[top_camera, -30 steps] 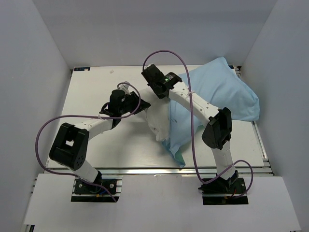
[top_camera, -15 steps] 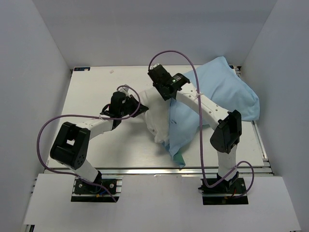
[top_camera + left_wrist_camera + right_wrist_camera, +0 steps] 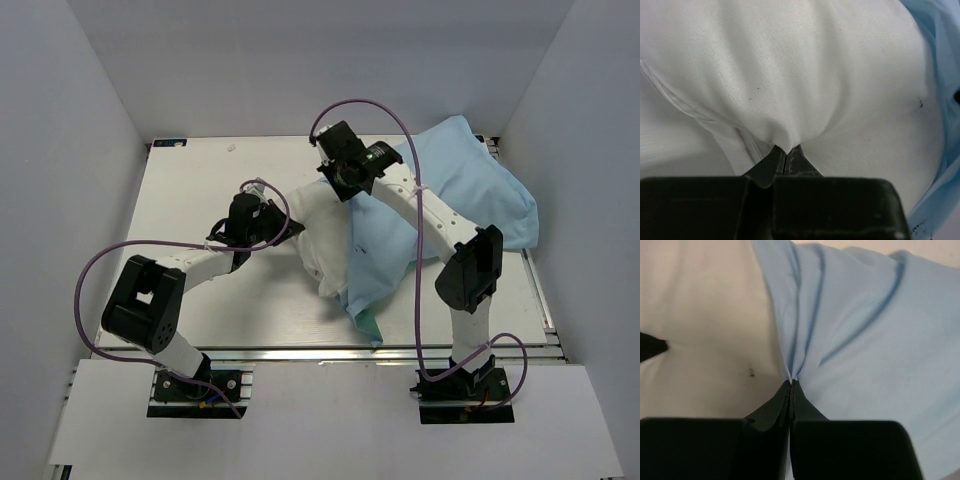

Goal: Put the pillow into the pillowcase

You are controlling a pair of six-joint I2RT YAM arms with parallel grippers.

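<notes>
Pillow (image 3: 790, 75) fabric pinched tight in left end effector (image 3: 785, 151), partly inside pillowcase (image 3: 455, 195), right end effector (image 3: 791, 383) clamped on its blue edge

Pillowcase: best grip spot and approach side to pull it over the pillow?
Pinch the pillowcase at its open hem, coming from the open end where the pillow sticks out. That edge is thin, loose fabric; the rest lies mostly empty to the right. The right gripper is shut on it there.

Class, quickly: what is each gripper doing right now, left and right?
Left gripper: closed, pinching the pillow.
Right gripper: closed, pinching the pillowcase.
</notes>
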